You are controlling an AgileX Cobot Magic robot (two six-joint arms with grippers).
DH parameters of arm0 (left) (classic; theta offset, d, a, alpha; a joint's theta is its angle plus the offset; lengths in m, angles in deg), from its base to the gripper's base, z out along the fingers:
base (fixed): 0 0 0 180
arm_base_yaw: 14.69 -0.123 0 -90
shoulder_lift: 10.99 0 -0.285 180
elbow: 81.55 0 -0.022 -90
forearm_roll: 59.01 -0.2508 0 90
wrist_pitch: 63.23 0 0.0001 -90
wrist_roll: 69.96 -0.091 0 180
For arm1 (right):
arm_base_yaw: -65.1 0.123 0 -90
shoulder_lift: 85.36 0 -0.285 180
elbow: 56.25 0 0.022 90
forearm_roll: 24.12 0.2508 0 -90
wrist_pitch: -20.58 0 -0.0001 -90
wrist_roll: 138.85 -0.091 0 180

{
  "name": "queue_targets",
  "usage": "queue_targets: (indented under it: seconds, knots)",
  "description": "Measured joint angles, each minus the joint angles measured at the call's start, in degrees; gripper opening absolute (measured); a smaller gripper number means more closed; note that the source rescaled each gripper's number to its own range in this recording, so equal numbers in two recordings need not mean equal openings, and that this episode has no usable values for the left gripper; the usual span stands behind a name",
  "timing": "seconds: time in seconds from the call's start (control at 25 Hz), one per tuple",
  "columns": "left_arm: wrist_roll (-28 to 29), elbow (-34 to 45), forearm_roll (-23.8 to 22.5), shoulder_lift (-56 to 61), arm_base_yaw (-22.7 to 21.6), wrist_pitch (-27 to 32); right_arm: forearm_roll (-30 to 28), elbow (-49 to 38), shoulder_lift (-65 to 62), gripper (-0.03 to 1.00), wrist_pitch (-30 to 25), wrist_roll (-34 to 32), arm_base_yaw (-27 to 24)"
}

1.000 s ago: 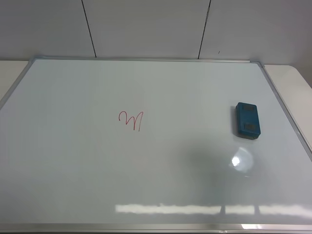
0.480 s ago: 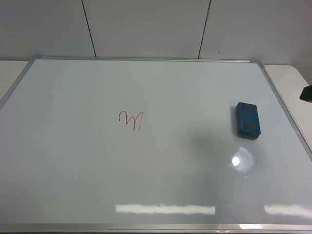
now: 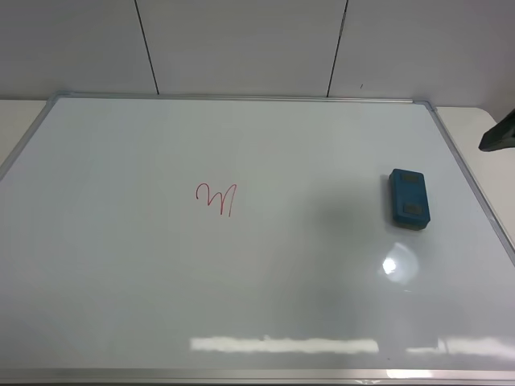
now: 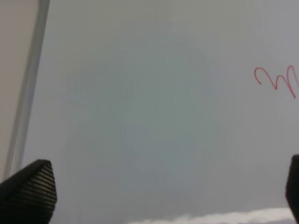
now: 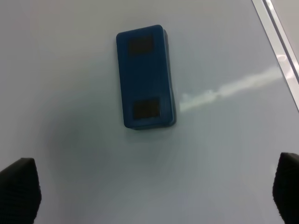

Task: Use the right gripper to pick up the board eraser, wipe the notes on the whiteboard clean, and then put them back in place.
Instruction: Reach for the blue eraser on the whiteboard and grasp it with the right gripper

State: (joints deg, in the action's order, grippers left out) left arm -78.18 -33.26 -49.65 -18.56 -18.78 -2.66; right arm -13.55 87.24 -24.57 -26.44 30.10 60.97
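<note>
Change check, left to right.

- Left gripper (image 4: 161, 191): 2 black ribbed fingers spread wide at the lower corners of its wrist view. Nothing between them, bare board beneath.
- Large glossy white whiteboard (image 3: 121, 281): unmoved.
- Thin red looping marker notes (image 3: 216, 198), left of centre: untouched, same as a second ago.
- Small teal-blue rounded block, the board eraser (image 3: 409, 198), right of centre: same spot.
- Far right edge of the overhead frame: the black right arm (image 3: 499, 133) has pushed in where none showed a second ago. I read this as the approach to the pick-up beginning.

Right gripper (image 5: 152, 191): fingers fully apart and empty. The board eraser lies flat ahead of them, upper middle of the wrist view, not yet between the tips.

Edges and room:
- The thin silver frame (image 3: 471, 177) runs near the board eraser's right side, so margin is tight there.
- To its left, open board runs all the way to the notes, which I judge a free wiping lane.
</note>
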Motion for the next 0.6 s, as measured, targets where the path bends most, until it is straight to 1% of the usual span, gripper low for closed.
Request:
queue_targets:
  seconds: [0.28,0.6]
  knots:
    - [0.0,0.0,0.0,0.0,0.0,0.0,-0.8,5.0,8.0,1.0,-3.8,-0.8,0.0]
    - [0.0,0.0,0.0,0.0,0.0,0.0,-0.8,7.0,17.5,1.0,-3.9,-0.9,0.0]
